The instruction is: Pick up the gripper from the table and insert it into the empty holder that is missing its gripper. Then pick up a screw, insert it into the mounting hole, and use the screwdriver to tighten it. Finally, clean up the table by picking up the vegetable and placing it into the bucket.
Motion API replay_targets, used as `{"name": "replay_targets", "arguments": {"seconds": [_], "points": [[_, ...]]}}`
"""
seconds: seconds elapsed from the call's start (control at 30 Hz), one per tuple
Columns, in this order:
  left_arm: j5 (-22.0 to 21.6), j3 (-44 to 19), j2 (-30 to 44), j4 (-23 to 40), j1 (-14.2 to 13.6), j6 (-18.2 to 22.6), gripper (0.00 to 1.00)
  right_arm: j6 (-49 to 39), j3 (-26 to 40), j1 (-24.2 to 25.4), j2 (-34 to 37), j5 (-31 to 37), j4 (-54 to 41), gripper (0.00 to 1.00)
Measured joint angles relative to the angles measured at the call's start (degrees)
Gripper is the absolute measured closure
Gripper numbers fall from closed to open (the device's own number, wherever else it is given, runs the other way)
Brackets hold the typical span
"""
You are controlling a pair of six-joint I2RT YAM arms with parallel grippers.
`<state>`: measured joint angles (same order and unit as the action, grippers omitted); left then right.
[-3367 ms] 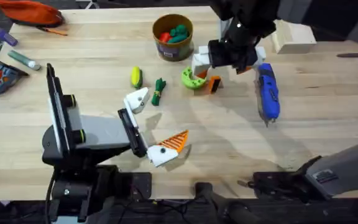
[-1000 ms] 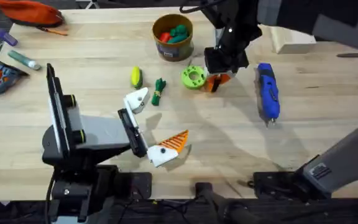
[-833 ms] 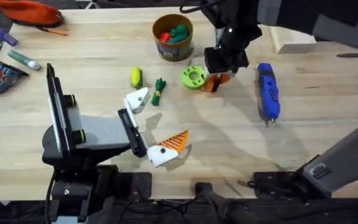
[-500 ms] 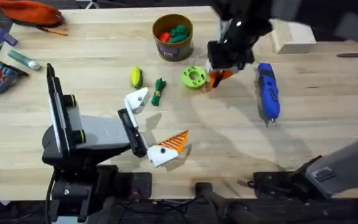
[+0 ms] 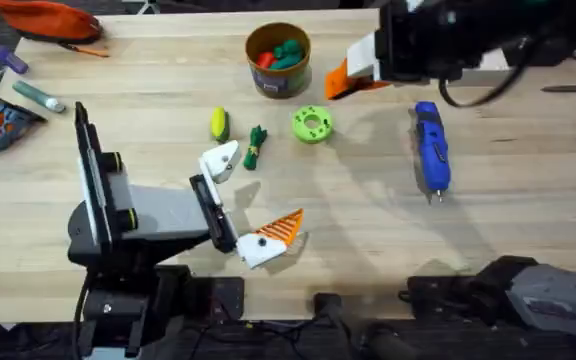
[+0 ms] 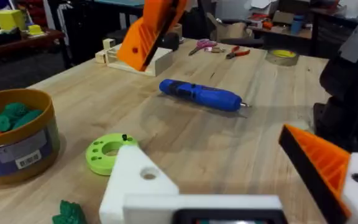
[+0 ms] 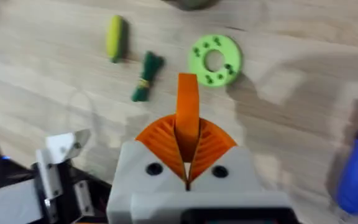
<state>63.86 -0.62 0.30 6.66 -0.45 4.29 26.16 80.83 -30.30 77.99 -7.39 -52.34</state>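
Pale wood table [image 5: 368,230]: right gripper [image 7: 187,158] lifted, pinching orange fingertip [image 7: 187,118], tip forward. Bare white holder [image 5: 221,160] lies toward left arm w/ left gripper [image 5: 253,205] open. Long axis must align w/ holder.

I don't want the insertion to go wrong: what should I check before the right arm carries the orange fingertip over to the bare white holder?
1. Small orange wedge-shaped plastic fingertip clamped in right gripper: ok.
2. Fingertip held clear of the light wood table: ok.
3. Bare white triangular plastic holder empty, nothing covering it: ok.
4. Fingertip's black face turned to suit the holder: cannot tell.
5. Blue pen-shaped screwdriver lying out of the straight path: ok.
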Motion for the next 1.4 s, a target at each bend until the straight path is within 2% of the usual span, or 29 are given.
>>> {"name": "replay_targets", "arguments": {"seconds": [0.17,0.33,0.47,0.6,0.87,0.97,1.03,1.4], "points": [[0.0,0.0,0.0,0.0,0.0,0.0,0.015,2.5,-12.5,0.7,-8.8,-7.3,11.6,0.992],[0.0,0.0,0.0,0.0,0.0,0.0,0.015,8.1,-28.3,4.4,-15.0,-20.8,32.3,0.993],[0.0,0.0,0.0,0.0,0.0,0.0,0.015,15.0,-39.3,7.8,-16.5,-32.7,50.8,0.993],[0.0,0.0,0.0,0.0,0.0,0.0,0.015,21.9,-47.3,10.2,-16.5,-41.7,64.4,0.993],[0.0,0.0,0.0,0.0,0.0,0.0,0.015,27.5,-53.7,11.6,-15.7,-55.1,75.5,0.993],[0.0,0.0,0.0,0.0,0.0,0.0,0.015,27.9,-54.4,12.3,-13.0,-58.9,79.5,0.993],[0.0,0.0,0.0,0.0,0.0,0.0,0.015,28.6,-54.5,13.0,-9.2,-64.0,85.4,0.993],[0.0,0.0,0.0,0.0,0.0,0.0,0.014,30.4,-54.5,15.9,0.0,-71.4,91.1,0.993]]}}
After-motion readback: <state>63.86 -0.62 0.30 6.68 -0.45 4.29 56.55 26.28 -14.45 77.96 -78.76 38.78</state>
